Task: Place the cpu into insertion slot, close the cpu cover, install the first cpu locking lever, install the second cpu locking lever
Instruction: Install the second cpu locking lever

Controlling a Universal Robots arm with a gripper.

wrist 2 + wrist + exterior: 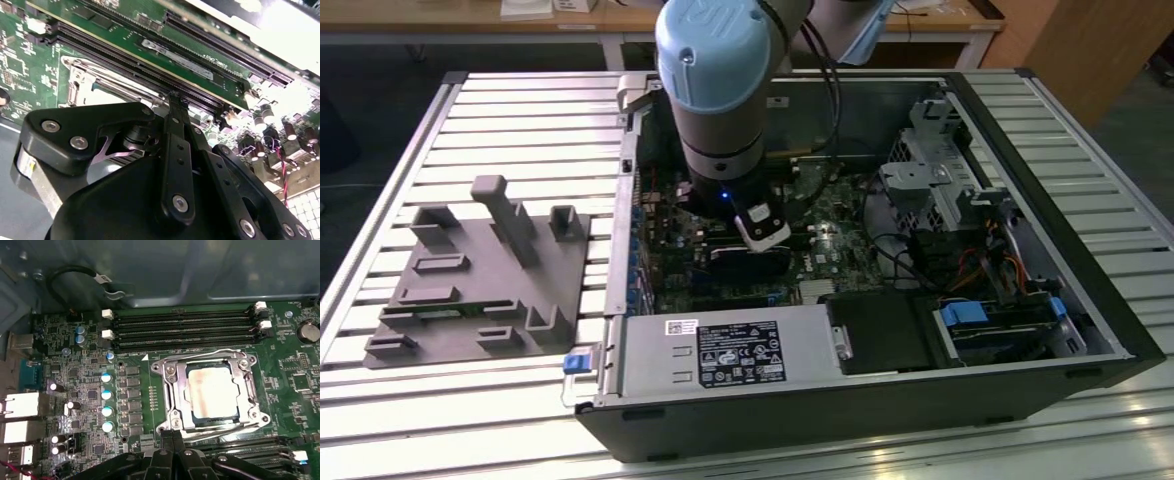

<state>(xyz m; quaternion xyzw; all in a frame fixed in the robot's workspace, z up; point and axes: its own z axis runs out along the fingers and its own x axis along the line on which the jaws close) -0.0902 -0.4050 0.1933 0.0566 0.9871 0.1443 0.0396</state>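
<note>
In the first wrist view the cpu (pixel 212 390), a dull silver square, lies flat in the insertion slot (pixel 256 416) on the green motherboard. The cpu cover (pixel 172 382), a silvery frame, lies down around it. A thin wire lever (pixel 200 352) runs along one side of the socket and another (pixel 222 426) along the opposite side. My gripper (pixel 173 434) is shut, its black tips together just over the socket's edge by that second lever, holding nothing I can see. In the second wrist view the gripper (pixel 175 97) stands beside the socket's metal frame (pixel 87 82). In the exterior view the gripper (pixel 767 235) reaches down into the case.
The open computer case (pixel 1067 300) lies on a slatted metal table. Long black memory slots (pixel 185 330) run beside the socket. The power supply box (pixel 720 355) sits at the case's near side, drive bays and cables on the exterior view's right. A grey fixture (pixel 480 270) stands on the exterior view's left.
</note>
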